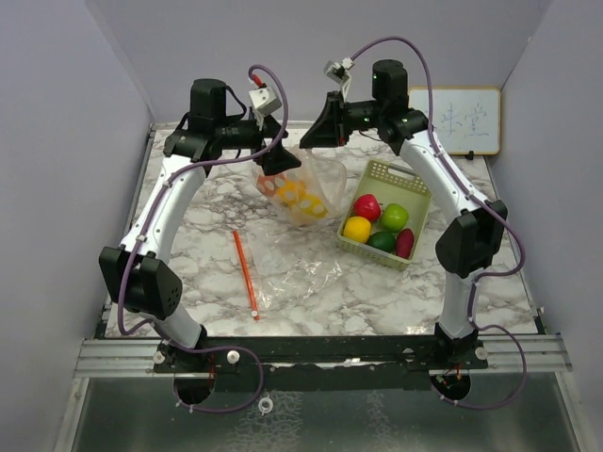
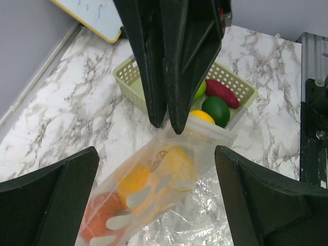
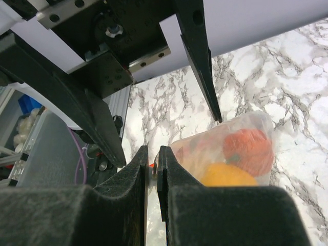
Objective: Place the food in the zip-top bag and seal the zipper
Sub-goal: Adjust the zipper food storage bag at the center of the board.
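Note:
The clear zip-top bag (image 1: 303, 196) hangs tilted over the table's far middle, with yellow (image 2: 177, 161), orange (image 2: 132, 182) and red-orange (image 2: 100, 212) food inside. My right gripper (image 3: 152, 156) is shut on the bag's top edge, and the left wrist view shows it (image 2: 169, 125) from above. My left gripper (image 2: 156, 154) stands wide open around the bag's middle, its fingers apart from the plastic. More food lies in the pale green basket (image 1: 391, 172): a red piece (image 1: 367, 205), a light green one (image 1: 395, 217) and a yellow one (image 1: 356, 229), with others beside them.
A crumpled clear plastic sheet (image 1: 294, 266) lies flat in front of the bag. A thin orange-red stick (image 1: 245, 273) lies to its left. A small whiteboard (image 1: 462, 121) leans at the back right wall.

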### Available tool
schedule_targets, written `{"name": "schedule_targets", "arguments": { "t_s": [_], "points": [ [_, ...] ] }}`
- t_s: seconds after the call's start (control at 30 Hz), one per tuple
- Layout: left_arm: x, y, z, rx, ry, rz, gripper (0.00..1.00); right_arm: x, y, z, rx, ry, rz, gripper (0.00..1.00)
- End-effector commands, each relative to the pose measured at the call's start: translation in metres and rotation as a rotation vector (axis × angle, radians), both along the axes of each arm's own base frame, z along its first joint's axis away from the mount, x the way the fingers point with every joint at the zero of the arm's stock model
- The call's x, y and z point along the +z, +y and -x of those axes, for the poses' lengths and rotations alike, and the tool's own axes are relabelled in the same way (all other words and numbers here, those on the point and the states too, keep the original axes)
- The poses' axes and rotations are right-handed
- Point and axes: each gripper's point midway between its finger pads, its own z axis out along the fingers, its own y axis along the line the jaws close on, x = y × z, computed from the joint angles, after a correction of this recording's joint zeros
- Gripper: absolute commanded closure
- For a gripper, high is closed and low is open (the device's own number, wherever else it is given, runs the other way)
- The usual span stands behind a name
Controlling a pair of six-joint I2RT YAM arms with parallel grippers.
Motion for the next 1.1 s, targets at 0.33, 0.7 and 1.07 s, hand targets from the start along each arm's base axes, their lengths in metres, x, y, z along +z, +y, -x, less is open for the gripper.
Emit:
{"name": "schedule_targets", "arguments": {
  "t_s": [0.33,0.7,1.07],
  "points": [
    [-0.004,-0.033,0.026,-0.215,-0.06,0.042,0.01,0.034,-0.007,0.035,0.062,-0.057,-0.037,0.95],
    [0.013,-0.04,0.027,-0.241,-0.028,0.109,1.0,0.034,-0.01,0.038,0.05,-0.06,-0.024,0.95],
    [0.017,-0.04,0.024,-0.205,0.042,0.151,1.0,0.003,-0.011,0.011,-0.079,-0.08,0.079,0.82]
  ]
}}
